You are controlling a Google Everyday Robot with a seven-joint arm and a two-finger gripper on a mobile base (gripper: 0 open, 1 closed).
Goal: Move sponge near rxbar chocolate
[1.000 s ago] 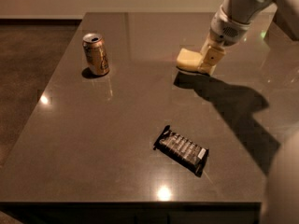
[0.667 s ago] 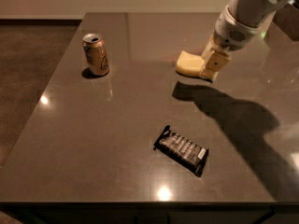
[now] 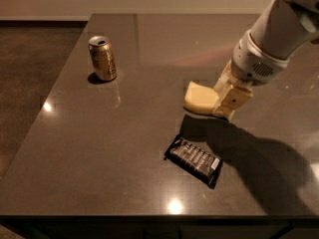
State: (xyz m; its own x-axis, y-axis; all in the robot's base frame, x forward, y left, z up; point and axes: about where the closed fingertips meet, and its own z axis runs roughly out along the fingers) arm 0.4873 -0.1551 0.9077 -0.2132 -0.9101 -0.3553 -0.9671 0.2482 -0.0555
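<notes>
The pale yellow sponge [image 3: 200, 97] hangs a little above the dark table, held at its right end by my gripper [image 3: 219, 101], which comes in from the upper right and is shut on it. The rxbar chocolate [image 3: 194, 159], a flat black glossy bar with pale lettering, lies on the table just below and slightly left of the sponge, with the sponge's shadow touching its top edge.
A gold drink can [image 3: 103, 58] stands upright at the back left of the table [image 3: 99, 148]. My arm [image 3: 271, 39] reaches in over the table's right side and casts a wide shadow there. The table's front edge runs along the bottom.
My gripper has carried the sponge from the back of the table toward the front, to just above the rxbar chocolate. The can and the bar have not moved.
</notes>
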